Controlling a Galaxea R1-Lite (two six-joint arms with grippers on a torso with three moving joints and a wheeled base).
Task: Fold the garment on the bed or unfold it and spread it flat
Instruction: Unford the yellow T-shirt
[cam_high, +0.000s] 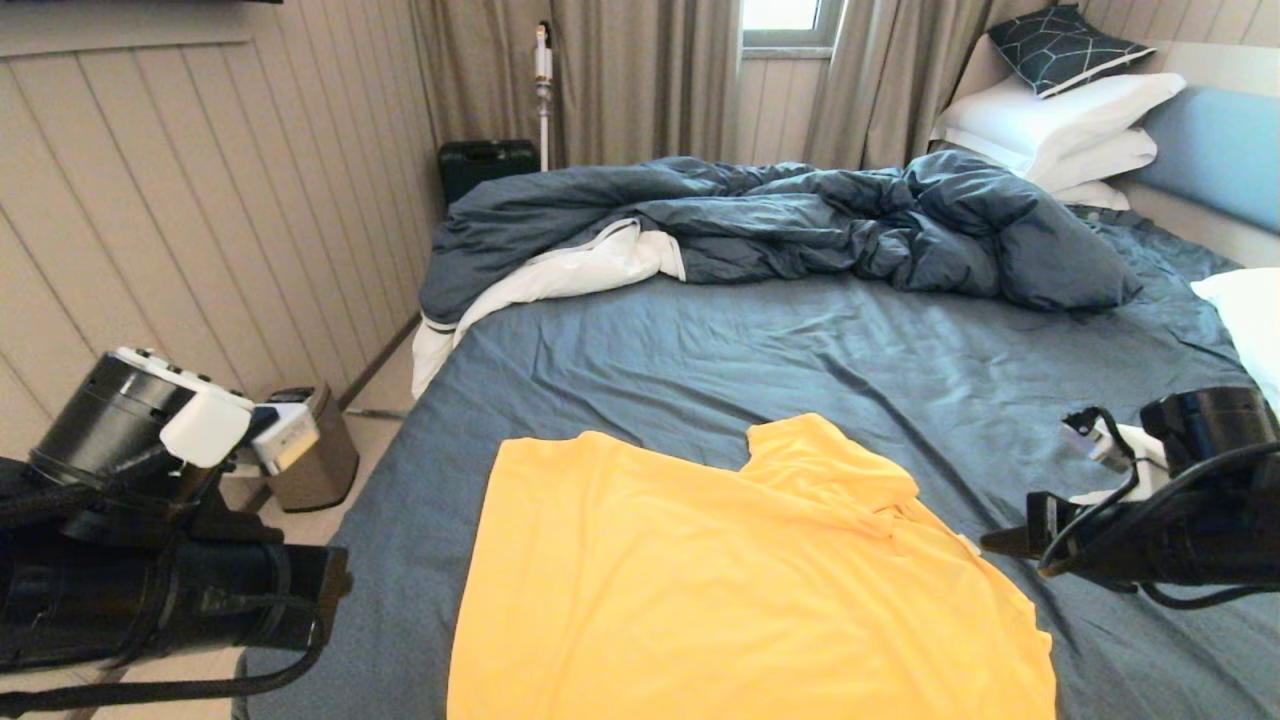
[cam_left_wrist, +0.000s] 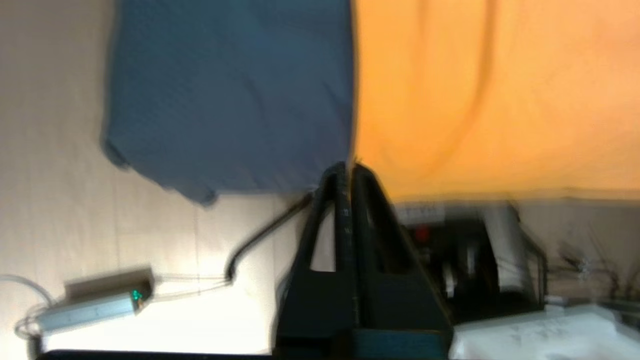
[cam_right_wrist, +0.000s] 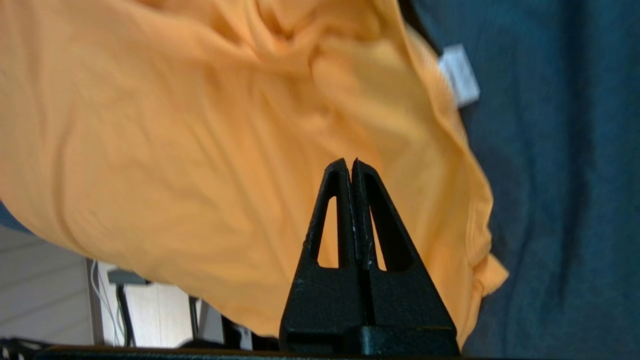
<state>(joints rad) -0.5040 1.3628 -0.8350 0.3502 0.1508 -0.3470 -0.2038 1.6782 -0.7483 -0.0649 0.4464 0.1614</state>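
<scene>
**Near the foot of the bed: both pincers closed, nothing held**

Lower centre of the head view: the garment lies spread on the bed, one sleeve bunched near its right edge.

Left gripper: fingers pressed together, empty, tips over the border between garment and sheet.

Right gripper: fingers fully together, gripping nothing, poised above the garment. A white label shows at the fabric edge.

Right hand, fingers pressed together, empty, above yellow T-shirt w/ white tag, blue sheet beside.
</scene>
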